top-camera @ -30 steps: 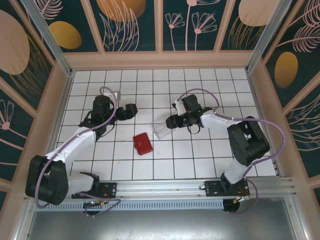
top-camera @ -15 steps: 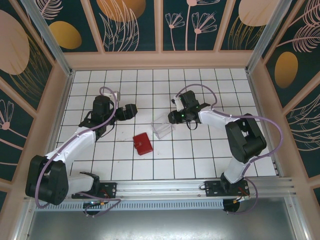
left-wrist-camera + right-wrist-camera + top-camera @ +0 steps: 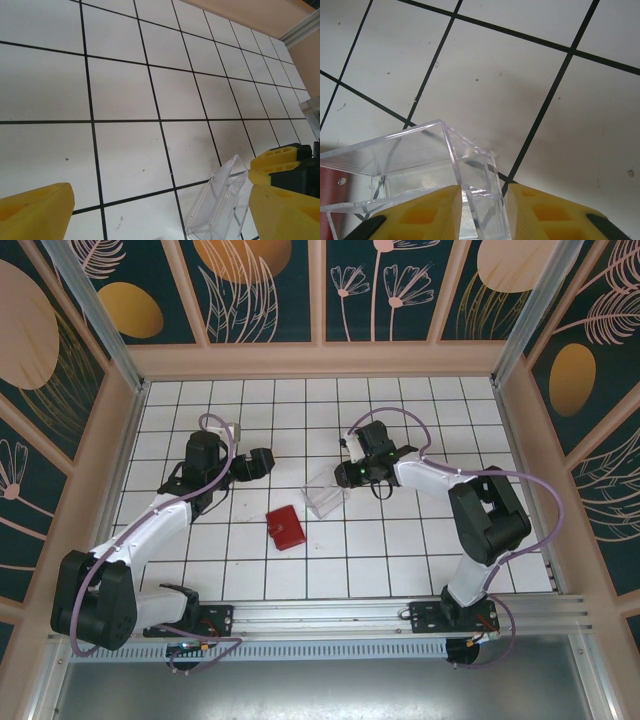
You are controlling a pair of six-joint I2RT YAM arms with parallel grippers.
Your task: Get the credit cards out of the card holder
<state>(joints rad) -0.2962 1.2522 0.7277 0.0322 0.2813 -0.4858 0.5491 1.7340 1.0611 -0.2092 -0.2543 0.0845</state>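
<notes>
The card holder is a small red wallet lying shut on the white tiled table, just left of centre. The credit cards are hidden from view. Right of it stands a clear plastic box. My right gripper sits at the box's far right end. In the right wrist view its yellow fingers stand either side of the clear box's end wall, with my right gripper still part open. A strip of the red card holder shows at the left edge. My left gripper hovers open and empty, up and left of the card holder.
In the left wrist view the clear box lies at lower right between my left gripper's wide-spread fingers, with the right arm's yellow finger beside it. Wooden walls ring the table. Bare tiles lie in front of the card holder.
My right gripper has slid a little forward onto the clear box's end and narrowed its jaws around the wall. The left arm and the card holder have stayed put.
</notes>
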